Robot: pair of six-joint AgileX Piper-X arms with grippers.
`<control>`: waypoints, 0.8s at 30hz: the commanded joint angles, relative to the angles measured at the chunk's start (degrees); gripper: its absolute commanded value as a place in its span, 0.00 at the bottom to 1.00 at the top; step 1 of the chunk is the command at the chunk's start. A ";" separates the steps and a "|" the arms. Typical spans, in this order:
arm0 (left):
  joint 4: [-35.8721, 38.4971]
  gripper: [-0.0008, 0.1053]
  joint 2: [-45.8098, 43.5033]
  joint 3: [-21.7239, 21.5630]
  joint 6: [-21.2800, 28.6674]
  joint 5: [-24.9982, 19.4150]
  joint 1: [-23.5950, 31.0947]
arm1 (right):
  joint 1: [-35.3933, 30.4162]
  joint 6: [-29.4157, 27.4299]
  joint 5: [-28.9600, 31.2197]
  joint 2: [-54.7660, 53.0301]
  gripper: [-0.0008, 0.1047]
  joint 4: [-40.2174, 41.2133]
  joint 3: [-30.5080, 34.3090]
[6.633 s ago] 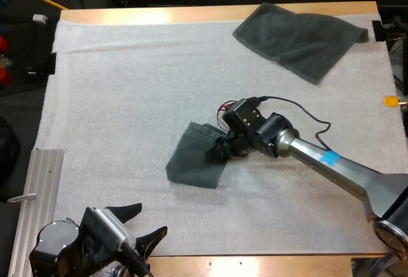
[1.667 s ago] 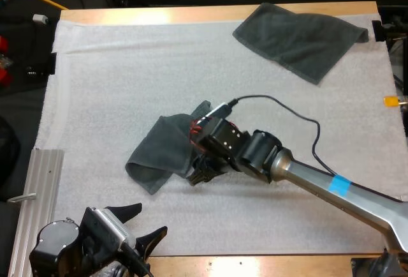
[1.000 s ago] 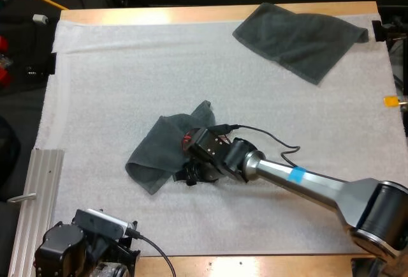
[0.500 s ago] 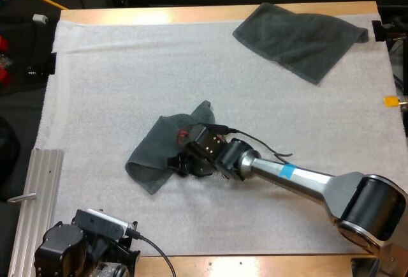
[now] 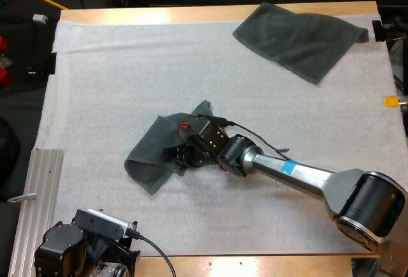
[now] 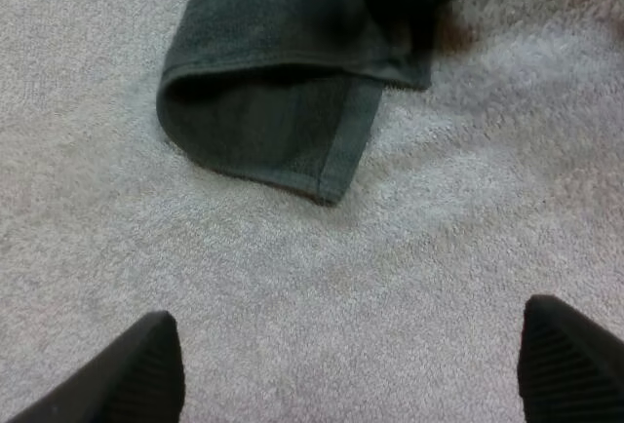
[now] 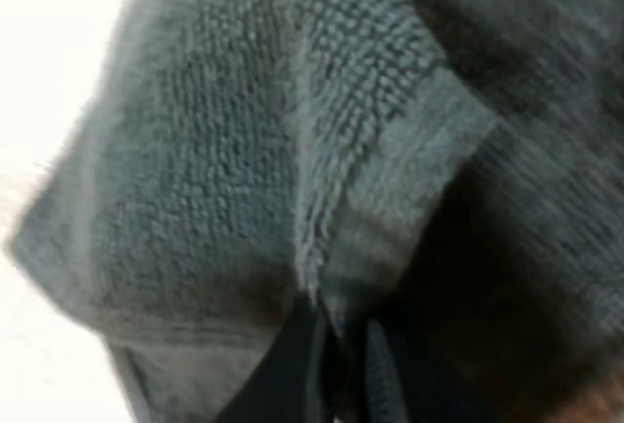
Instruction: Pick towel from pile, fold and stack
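**Right claw now on top of the towel at mid-mat**

Over the last 2 seconds my right gripper [image 5: 171,154] has crept from the near edge of the crumpled towel [image 5: 148,157] up and left onto the cloth. The towel's outline has hardly shifted in that time, although about 7 seconds ago it was a tighter bundle lying further right. In the right wrist view the claw looks clenched on a ridge of the towel's hem, with the 2 tips close together and cloth between them.

My left gripper [image 6: 351,345] hangs released over the bare white mat [image 5: 127,66], just short of the towel's rolled near edge. That arm had swung to face the towel by 1.7 seconds ago.

I judge the fold barely begun, since the towel lies rumpled in the middle of the mat. The 2nd towel [image 5: 299,34] rests flat at the far right, well apart.
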 commanded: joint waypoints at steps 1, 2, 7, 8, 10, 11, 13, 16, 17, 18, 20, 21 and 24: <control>0.12 0.66 0.04 -0.47 -0.12 -0.54 -0.24 | -0.25 -1.08 -0.66 -1.17 0.01 -1.45 -0.02; 0.12 0.66 0.04 -0.47 -0.12 -0.54 -0.24 | -0.25 -1.88 -0.19 -1.72 0.01 -1.56 -0.02; 0.00 0.66 0.04 -0.47 -0.09 -0.54 -0.24 | -0.26 -9.34 4.34 -6.41 0.01 -0.74 -0.02; 0.00 0.66 0.04 -0.47 0.01 -0.54 -0.24 | -0.33 -10.57 6.00 -7.78 0.01 0.24 -0.02; 0.00 0.66 0.04 -0.47 0.01 -0.54 -0.24 | -0.61 -12.25 7.52 -10.41 0.01 3.66 -0.02; 0.00 0.66 0.04 -0.47 0.01 -0.54 -0.24 | -0.73 -13.36 7.52 -11.68 0.01 5.73 -0.02; 0.00 0.66 0.04 -0.47 0.01 -0.54 -0.24 | -0.72 -17.47 8.23 -14.42 0.01 11.24 -0.02; 0.00 0.66 0.04 -0.47 0.33 -0.54 -0.24 | -0.72 -23.08 9.74 -18.23 0.01 20.30 -0.02; -0.04 0.66 0.04 -0.47 0.46 -0.54 -0.24 | -0.72 -24.77 10.61 -19.56 0.01 23.86 -0.02; -0.16 0.66 0.04 -0.47 0.46 -0.54 -0.24 | -0.72 -25.57 10.76 -20.45 0.01 26.47 -0.02; -0.39 0.66 0.04 -0.47 0.46 -0.54 -0.24 | -0.72 -26.96 10.53 -22.75 0.01 33.83 -0.02; -0.55 0.66 0.04 -0.47 0.46 -0.54 -0.24 | -0.72 -27.28 10.45 -23.47 0.01 36.52 -0.02; -1.53 0.66 0.04 -0.47 0.46 -0.54 -0.24 | -0.61 -28.89 9.71 -25.72 0.01 48.11 -0.02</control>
